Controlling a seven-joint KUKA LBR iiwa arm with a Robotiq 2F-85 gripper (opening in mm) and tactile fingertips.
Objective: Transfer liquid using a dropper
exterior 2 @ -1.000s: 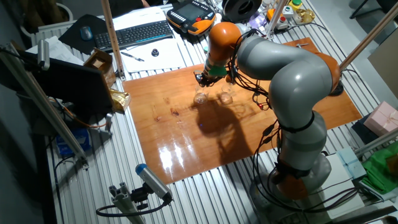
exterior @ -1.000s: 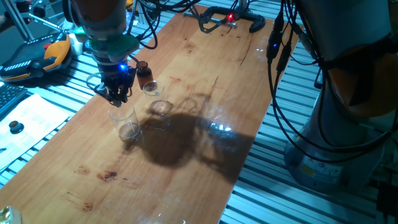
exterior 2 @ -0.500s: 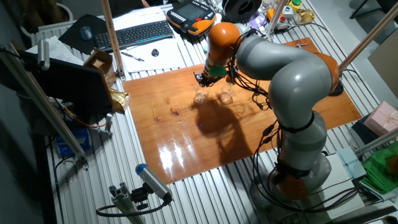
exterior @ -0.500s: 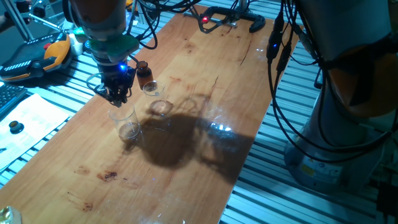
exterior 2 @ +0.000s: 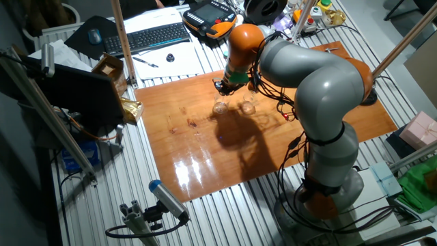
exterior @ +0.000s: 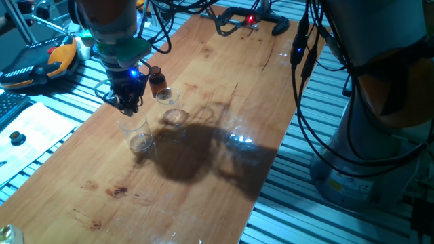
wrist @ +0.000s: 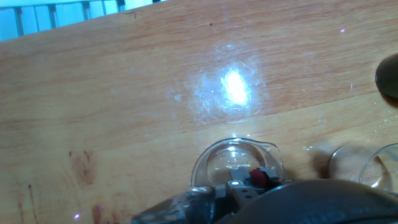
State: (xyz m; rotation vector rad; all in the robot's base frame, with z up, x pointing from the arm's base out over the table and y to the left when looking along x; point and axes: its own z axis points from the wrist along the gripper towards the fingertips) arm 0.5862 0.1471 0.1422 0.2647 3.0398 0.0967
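My gripper (exterior: 129, 106) hangs just above a clear glass beaker (exterior: 135, 127) at the left side of the wooden table (exterior: 224, 81). A thin layer of brownish liquid (exterior: 141, 143) lies in that beaker's bottom. The fingers look closed on a small dark, reddish thing, the dropper (wrist: 259, 178), mostly hidden between them. In the hand view the gripper (wrist: 245, 185) sits over the beaker's rim (wrist: 210, 159). A second clear beaker (exterior: 167, 99) and a small amber bottle (exterior: 157, 81) stand just behind. The other fixed view shows the gripper (exterior 2: 221, 91) over the two glasses.
An orange handheld pendant (exterior: 57, 57) lies off the table's left edge. A black clamp with a red light (exterior: 251, 19) sits at the far end. A keyboard (exterior 2: 147, 37) and a cardboard box (exterior 2: 109, 68) lie beyond the table. Cables hang by the robot base.
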